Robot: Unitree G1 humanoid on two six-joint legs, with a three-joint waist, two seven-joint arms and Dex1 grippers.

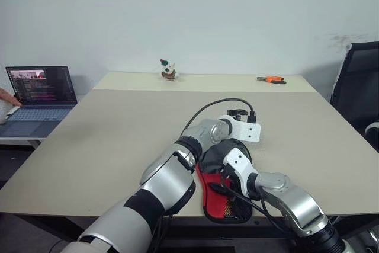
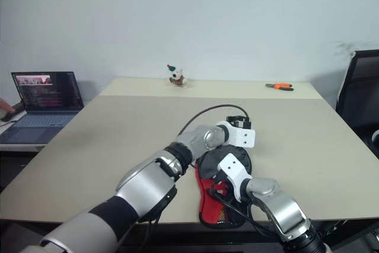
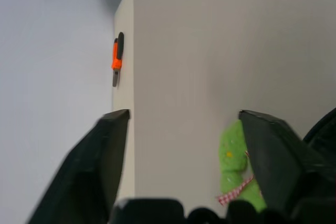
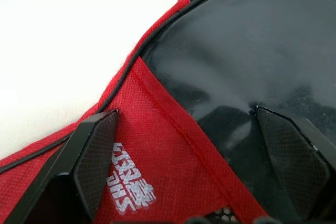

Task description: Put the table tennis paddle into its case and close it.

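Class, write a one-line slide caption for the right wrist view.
Open right hand poised over the case, red printed panel beside glossy black face.

White print on red panel of case [image 4: 157, 145], chars too stylized to read. Laptop [image 1: 41, 87] screen at 9 o'clock: text illegible.

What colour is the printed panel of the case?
Red, with white print; the case shows it best in the right wrist view.
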